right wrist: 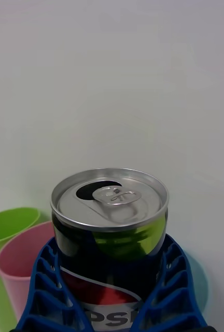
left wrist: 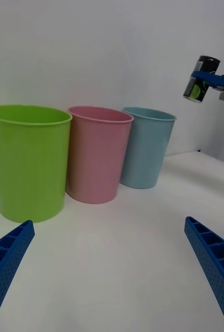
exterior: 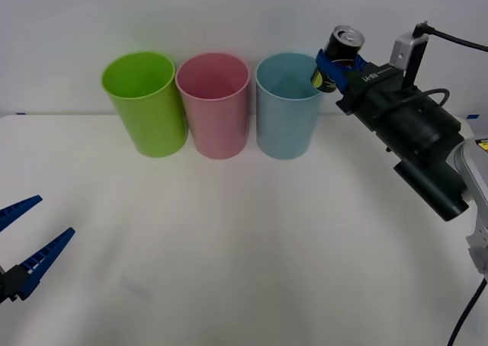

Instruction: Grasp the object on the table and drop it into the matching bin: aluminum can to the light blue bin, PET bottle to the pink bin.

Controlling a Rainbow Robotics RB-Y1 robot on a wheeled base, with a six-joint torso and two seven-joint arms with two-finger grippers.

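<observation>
Three bins in a row on the white table: lime green bin, pink bin, light blue bin. Right gripper has its jaws clamped on the aluminum can, held in the air just beside the light blue bin's rim, on the side away from the pink bin, tilted. Label reads partial "PS" (Pepsi-style red-white swirl), green band under silver pull-tab top. Left gripper sits low, well apart from the light blue bin, jaws spread wide, holding nothing.

table: white | on it: lime green bin, pink bin, light blue bin
</observation>
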